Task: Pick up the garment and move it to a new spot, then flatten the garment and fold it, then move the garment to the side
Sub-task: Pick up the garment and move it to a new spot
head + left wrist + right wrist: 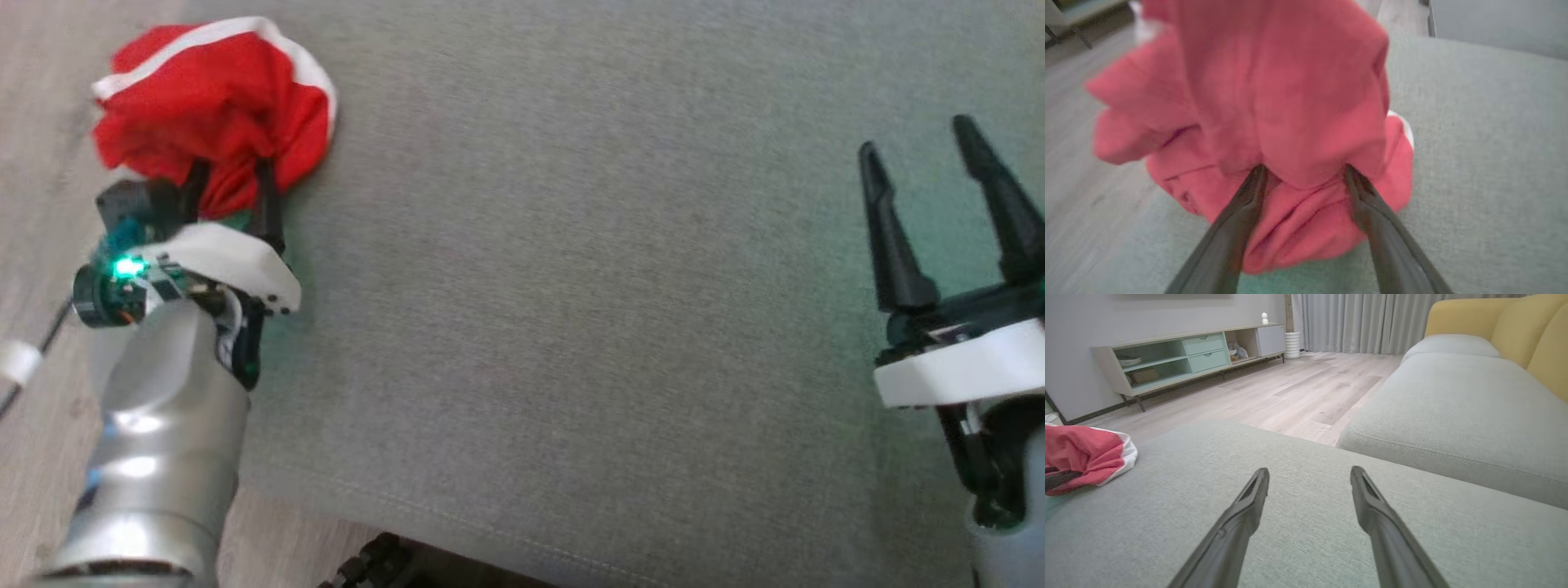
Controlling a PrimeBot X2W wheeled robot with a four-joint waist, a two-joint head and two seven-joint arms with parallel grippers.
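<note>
Red garment (212, 106) bunched at the cushion's (571, 327) left edge. Left tool (231, 175) spread wide, fingers dug into the cloth with a fold between them. Right tool (916, 139) open over the cushion's right side, touching nothing

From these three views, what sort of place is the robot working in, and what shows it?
Probably a home living room: a grey sofa with yellow back cushions, a low media cabinet, and long curtains.

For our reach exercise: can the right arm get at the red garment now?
Probably yes, though far: bare grey cushion lies between the open right pincer and the red garment; the left pincer straddles it.
</note>
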